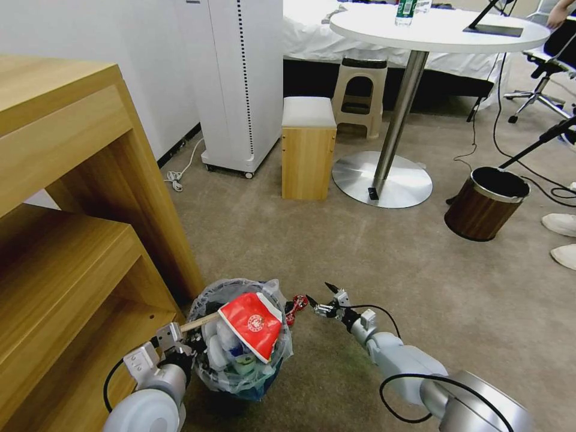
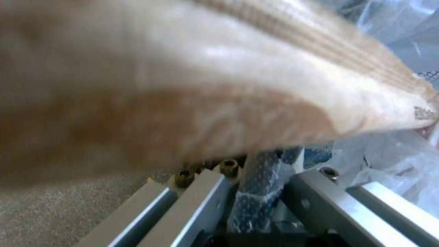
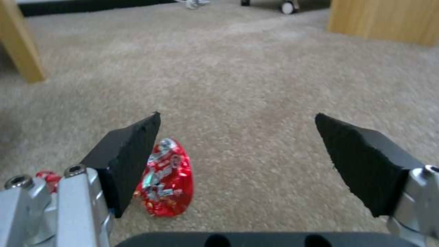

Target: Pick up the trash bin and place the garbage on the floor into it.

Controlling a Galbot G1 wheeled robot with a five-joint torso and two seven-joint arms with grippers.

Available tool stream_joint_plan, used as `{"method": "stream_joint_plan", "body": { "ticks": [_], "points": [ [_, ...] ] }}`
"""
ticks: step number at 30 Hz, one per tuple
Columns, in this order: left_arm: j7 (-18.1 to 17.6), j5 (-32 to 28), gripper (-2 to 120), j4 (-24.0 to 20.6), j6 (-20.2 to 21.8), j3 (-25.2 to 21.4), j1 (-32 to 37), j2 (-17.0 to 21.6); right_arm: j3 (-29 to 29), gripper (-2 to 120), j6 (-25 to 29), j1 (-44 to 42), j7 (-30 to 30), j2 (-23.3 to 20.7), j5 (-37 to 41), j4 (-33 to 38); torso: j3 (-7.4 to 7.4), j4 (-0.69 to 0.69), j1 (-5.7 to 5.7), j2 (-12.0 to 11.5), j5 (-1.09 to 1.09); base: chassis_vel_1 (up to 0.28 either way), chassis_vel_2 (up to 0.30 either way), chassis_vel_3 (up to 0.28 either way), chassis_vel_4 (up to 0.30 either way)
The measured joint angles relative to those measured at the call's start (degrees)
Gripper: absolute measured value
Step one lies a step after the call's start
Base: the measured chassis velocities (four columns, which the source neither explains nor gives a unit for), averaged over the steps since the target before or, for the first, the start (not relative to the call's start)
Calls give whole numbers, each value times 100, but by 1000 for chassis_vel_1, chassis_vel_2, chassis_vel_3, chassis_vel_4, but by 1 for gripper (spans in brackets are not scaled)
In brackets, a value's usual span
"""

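Note:
The trash bin [image 1: 240, 360], a dark wire bin with a clear liner, stands low on the beige floor [image 1: 360, 264] beside the wooden shelf. It is heaped with garbage: a red paper cup [image 1: 255, 323], crushed bottles and a wooden stick [image 1: 200, 324] poking out toward my left arm. My left gripper [image 1: 175, 342] is shut on the bin's rim; the mesh rim [image 2: 258, 185] sits between its fingers, under the blurred stick [image 2: 205, 85]. My right gripper [image 1: 322, 298] hangs open just above the carpet. A red wrapper [image 3: 165, 181] lies beside one of its pads [image 3: 130, 161], apart from the other.
The wooden shelf unit [image 1: 72, 228] stands close on the left. Ahead are a wooden stool [image 1: 308, 150], a round table's steel base [image 1: 382, 180] and a brown wood-grain bin [image 1: 486, 204]. Two white shoes or slippers [image 1: 561, 225] and cables lie at the right edge.

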Motion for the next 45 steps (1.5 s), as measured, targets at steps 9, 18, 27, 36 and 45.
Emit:
{"method": "stream_joint_plan", "body": {
  "ticks": [9, 18, 27, 36, 45],
  "points": [
    [1, -4, 0, -14, -7, 5, -12, -7, 277, 100, -27, -48, 760, 136, -864, -8, 0, -1, 0, 0, 0, 0, 0, 0, 0],
    [2, -3, 0, -34, -12, 7, 0, -14, 325, 100, -44, -75, 671, 243, -1088, -36, 0, 0, 0, 0, 0, 0, 0, 0, 0],
    [4, -4, 0, -182, -21, -51, 98, -12, 291, 100, -218, -55, 87, 353, -954, -287, 0, 0, 0, 0, -1, 0, 0, 0, 0],
    [5, -8, 0, -256, -21, -45, 142, -58, 299, 91, -364, -86, 176, 460, -919, -431, -1, 0, 0, 0, 0, 0, 0, 0, 0],
    [20, 0, 0, -301, -65, -67, 160, -59, 315, 92, -418, -93, 385, 420, -930, -434, -1, 1, 0, 0, 1, 0, 0, 0, 0]
  ]
}}
